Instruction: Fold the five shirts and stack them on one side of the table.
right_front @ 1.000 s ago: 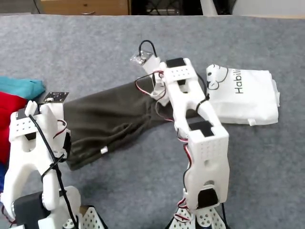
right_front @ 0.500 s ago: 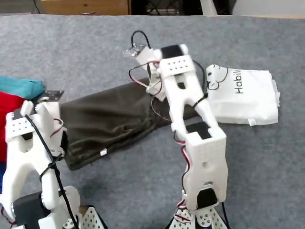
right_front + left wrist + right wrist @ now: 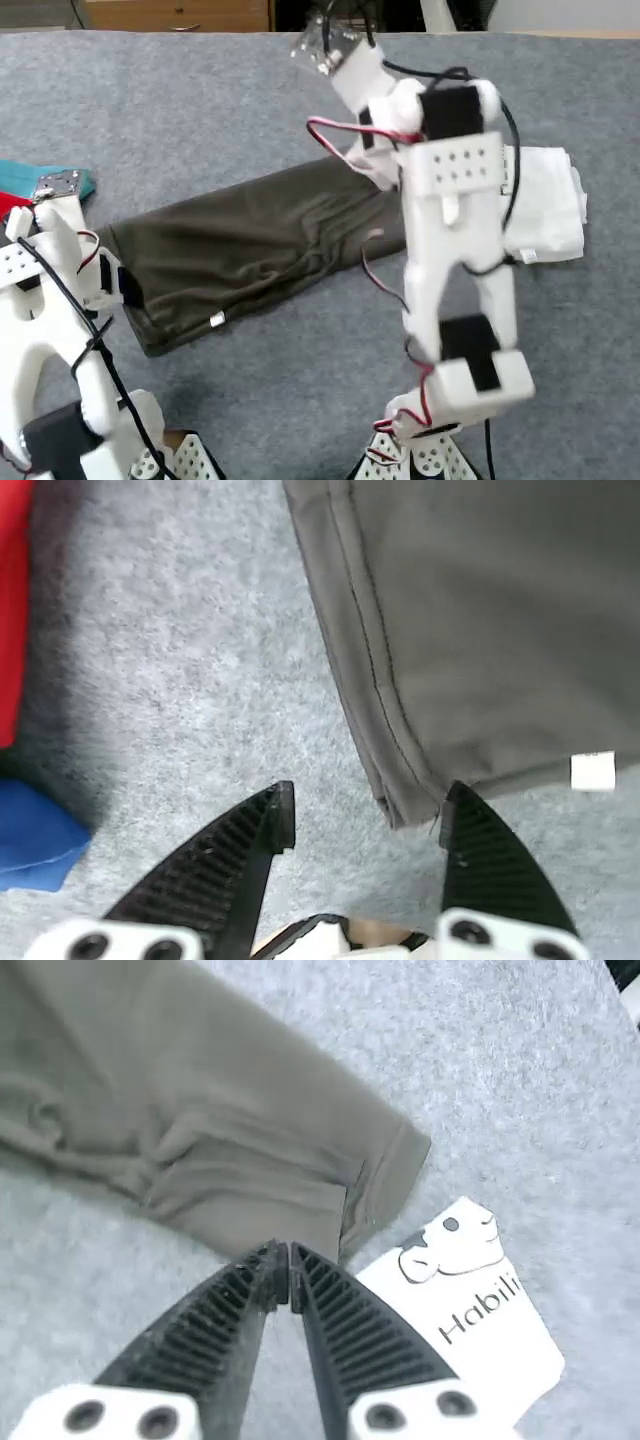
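Pulled the left arm back a touch toward the left edge, and raised the right arm from low over the cloth to high above it, all within the last second. Left the unfolded heap at the far left of the desk (image 3: 180, 110): a sliver of red shirt (image 3: 12, 600), a teal shirt (image 3: 20, 172) behind, a blue shirt (image 3: 30, 840) nearest, probably parked there awaiting a turn. Held the left gripper (image 3: 368, 815) wide open and empty, straddling the near left corner of the dark olive shirt (image 3: 250, 250), seemingly poised to pinch that hem for a further fold. Kept the olive shirt lying across the middle as a long folded band, slanting from near left to far right, the far end just beside the white shirt (image 3: 548, 205) and perhaps touching. Noted a small white tag (image 3: 594, 771) at the olive hem, too small to read. Had the right gripper (image 3: 288, 1252) pressed shut on nothing, hanging above the olive shirt's right end, likely lifted clear to give the cloth room. Set the white shirt, already folded into a neat packet, at the right side, presumably as the base of the stack. Made out dark lettering and a small cartoon face (image 3: 445, 1245) printed on it, not spelled out here.
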Available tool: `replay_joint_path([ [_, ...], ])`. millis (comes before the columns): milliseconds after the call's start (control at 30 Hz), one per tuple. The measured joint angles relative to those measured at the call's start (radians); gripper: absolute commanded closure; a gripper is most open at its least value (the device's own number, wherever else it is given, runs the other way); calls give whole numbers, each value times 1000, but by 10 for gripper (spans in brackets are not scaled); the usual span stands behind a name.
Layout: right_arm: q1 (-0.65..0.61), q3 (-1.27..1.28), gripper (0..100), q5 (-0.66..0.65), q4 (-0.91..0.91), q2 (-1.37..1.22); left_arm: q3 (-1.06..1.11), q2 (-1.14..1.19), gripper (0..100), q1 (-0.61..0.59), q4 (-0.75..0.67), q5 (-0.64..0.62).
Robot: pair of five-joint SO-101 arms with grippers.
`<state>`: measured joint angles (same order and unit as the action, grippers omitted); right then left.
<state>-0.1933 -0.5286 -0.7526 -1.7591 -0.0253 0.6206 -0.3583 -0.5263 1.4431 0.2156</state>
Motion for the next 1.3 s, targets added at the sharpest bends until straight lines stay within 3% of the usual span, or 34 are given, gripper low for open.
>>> replay_joint_path([
  [200,3,149,984,-126,51,123,-69,193,673,0,-37,-112],
  [400,101,178,984,-183,106,153,-230,376,680,-6,-5,-199],
  [567,163,178,984,-190,109,153,-256,476,787,-8,-9,-207],
  [867,164,178,984,-190,112,153,-304,654,961,-25,-38,-209],
  [1133,204,178,984,-215,112,153,-336,730,788,-41,-34,-245],
  [1300,222,178,984,-218,112,153,-358,680,772,-48,18,-259],
])
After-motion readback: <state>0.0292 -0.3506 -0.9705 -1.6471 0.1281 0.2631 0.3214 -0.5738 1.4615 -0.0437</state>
